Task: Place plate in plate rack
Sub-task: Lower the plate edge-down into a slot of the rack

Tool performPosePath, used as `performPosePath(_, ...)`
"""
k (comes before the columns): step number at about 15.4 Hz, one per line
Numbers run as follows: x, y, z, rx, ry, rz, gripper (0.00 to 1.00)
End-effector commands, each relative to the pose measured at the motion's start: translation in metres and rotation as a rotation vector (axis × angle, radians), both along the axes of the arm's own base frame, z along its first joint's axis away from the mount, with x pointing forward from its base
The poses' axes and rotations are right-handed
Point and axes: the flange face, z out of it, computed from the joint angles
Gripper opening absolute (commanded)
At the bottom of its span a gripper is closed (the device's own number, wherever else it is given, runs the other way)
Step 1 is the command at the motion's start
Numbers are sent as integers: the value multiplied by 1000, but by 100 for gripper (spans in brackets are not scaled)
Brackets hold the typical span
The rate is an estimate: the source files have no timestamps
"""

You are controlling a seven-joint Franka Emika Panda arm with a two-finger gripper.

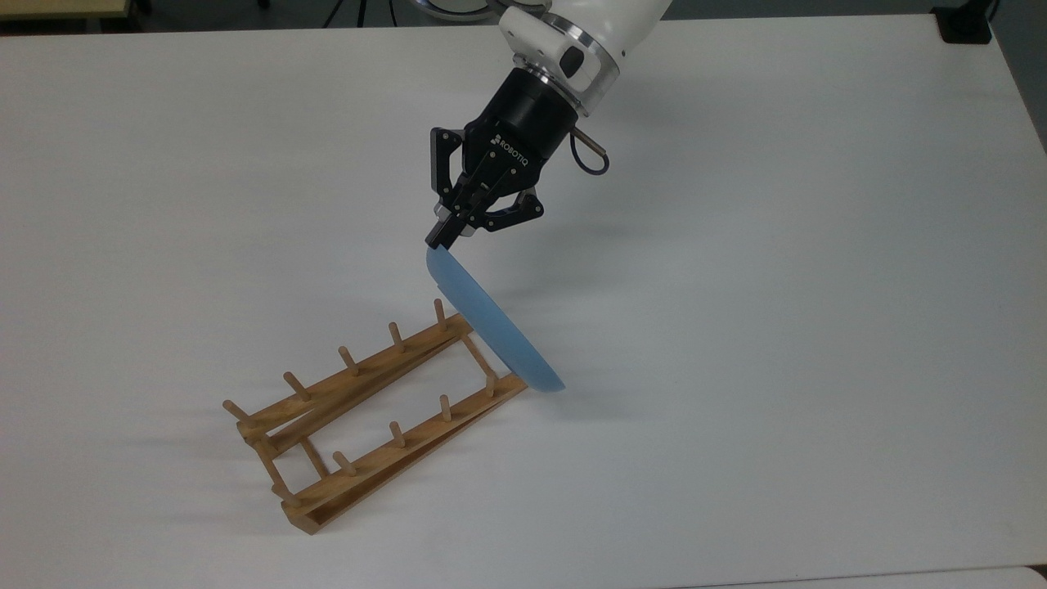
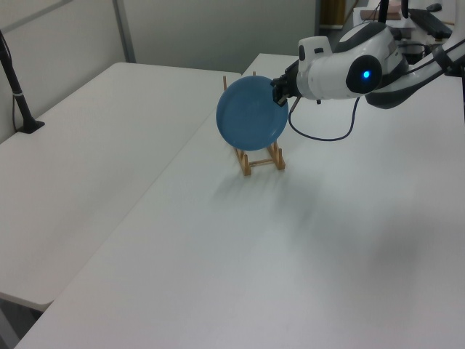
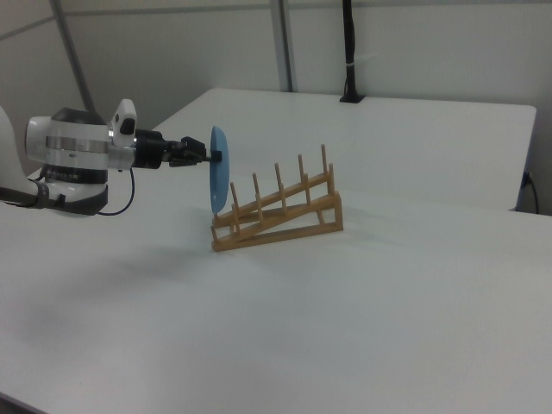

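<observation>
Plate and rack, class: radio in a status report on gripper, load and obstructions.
Gripper shut on round light-blue plate, held on edge. Plate at low end of light-brown wooden peg rack, not slotted. White table around rack.

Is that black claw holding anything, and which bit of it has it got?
Yes. The claw pinches the blue plate by its upper rim, so the plate hangs on edge at the end of the rack.
</observation>
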Motion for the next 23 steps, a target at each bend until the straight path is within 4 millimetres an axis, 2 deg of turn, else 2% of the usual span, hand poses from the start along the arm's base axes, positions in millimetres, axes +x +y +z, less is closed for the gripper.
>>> performPosePath(1, -8, 0, 2, -26, -24, -8, 0)
performPosePath(10, -11, -7, -22, -109, 6, 14, 0)
performPosePath(16, -11, -11, -29, -130, 17, 6, 0)
performPosePath(23, -9, -11, -53, -151, 52, 16, 0)
